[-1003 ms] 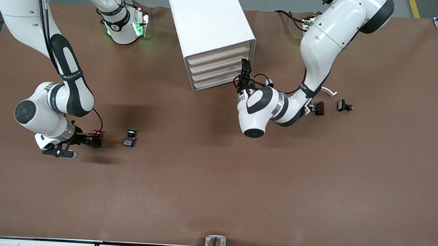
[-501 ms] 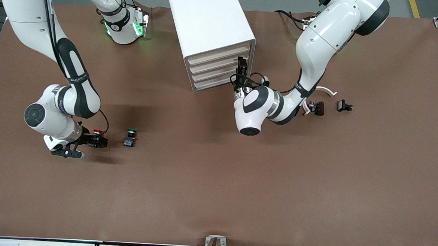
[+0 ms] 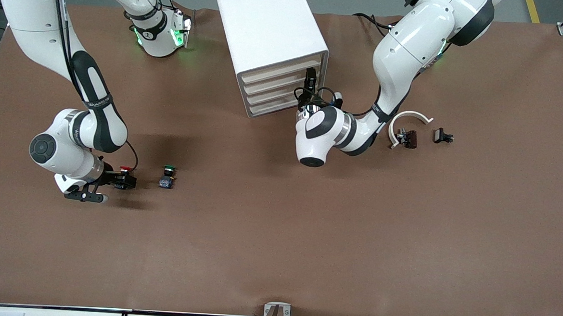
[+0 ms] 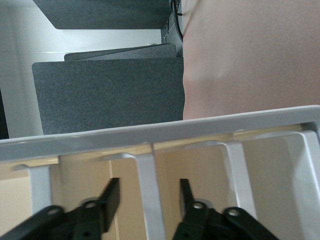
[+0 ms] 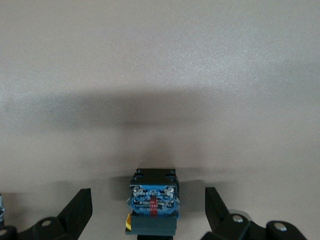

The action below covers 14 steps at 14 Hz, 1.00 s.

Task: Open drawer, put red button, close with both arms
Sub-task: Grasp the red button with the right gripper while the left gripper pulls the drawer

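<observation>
Left side: pressed up to the front of the cabinet (image 3: 269, 22) now, where a second ago the left gripper (image 3: 310, 76) hung a little off it. Level, by the look of it, with the drawer (image 3: 281, 70), the second from the top of four, not yet pulled out. In the left wrist view, fingers (image 4: 107, 205) narrowed from a wider spread and set either side of a white handle rib (image 4: 150, 200), with a gap showing on both sides, so no grip yet. Reads as the last instant before the pinch; a pull toward the front camera should follow once the rib is caught.

Right side: shifted slightly toward the green button (image 3: 167, 172), then settled. Right gripper (image 3: 127, 181) down at the desk (image 3: 306, 236), toward the right arm's end, fingers (image 5: 80, 207) spread wide. Between them, untouched, the red button (image 5: 152, 210), lying on the desk beside the green one and well apart from the cabinet.

Meaning for the task: both grasps lined up, neither made. Opening comes first; no use lifting the button until there is an open tray to drop it in.
</observation>
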Available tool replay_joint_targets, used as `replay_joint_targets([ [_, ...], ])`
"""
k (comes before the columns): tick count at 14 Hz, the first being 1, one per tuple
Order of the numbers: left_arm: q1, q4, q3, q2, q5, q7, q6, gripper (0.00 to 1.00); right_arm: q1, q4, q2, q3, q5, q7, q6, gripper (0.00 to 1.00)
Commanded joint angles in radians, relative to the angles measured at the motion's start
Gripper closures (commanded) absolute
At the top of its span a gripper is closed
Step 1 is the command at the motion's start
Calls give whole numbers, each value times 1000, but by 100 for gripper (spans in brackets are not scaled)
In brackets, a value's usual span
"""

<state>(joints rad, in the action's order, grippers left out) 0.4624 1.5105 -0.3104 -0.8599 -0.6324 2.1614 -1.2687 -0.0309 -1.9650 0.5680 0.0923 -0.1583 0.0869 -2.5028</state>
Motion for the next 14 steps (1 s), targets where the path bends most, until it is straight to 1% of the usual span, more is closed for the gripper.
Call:
replay_joint_targets([
  [1, 2, 8, -15, 1, -20, 21, 14, 63, 9, -6, 0, -2, -13, 22, -1, 0],
  [2, 5, 8, -15, 1, -20, 21, 14, 70, 9, -6, 0, -2, -13, 22, -1, 0],
  [3, 5, 8, -15, 1, -20, 21, 14, 73, 9, -6, 0, -2, -13, 22, -1, 0],
  [4, 5, 8, -15, -1, -18, 20, 14, 76, 9, -6, 0, -2, -13, 22, 1, 7],
  [5, 4, 7, -13, -2, -18, 20, 12, 78, 8, -6, 0, -2, -13, 22, 2, 24],
  [6, 2, 5, -13, -2, -18, 20, 12, 80, 8, -6, 0, -2, -13, 22, 4, 51],
  [7, -1, 2, -13, -5, -18, 20, 12, 80, 8, -6, 0, -2, -13, 20, 4, 81],
  [8, -5, -1, -13, -7, -18, 20, 12, 80, 8, -6, 0, -2, -13, 19, 5, 100],
  [12, -11, -9, 0, -7, -12, 20, 12, 80, 12, -6, 0, -2, -13, 17, 4, 100],
  [14, -25, -30, 4, -10, -4, 18, 12, 79, 16, -2, -2, -2, -13, 11, 4, 100],
])
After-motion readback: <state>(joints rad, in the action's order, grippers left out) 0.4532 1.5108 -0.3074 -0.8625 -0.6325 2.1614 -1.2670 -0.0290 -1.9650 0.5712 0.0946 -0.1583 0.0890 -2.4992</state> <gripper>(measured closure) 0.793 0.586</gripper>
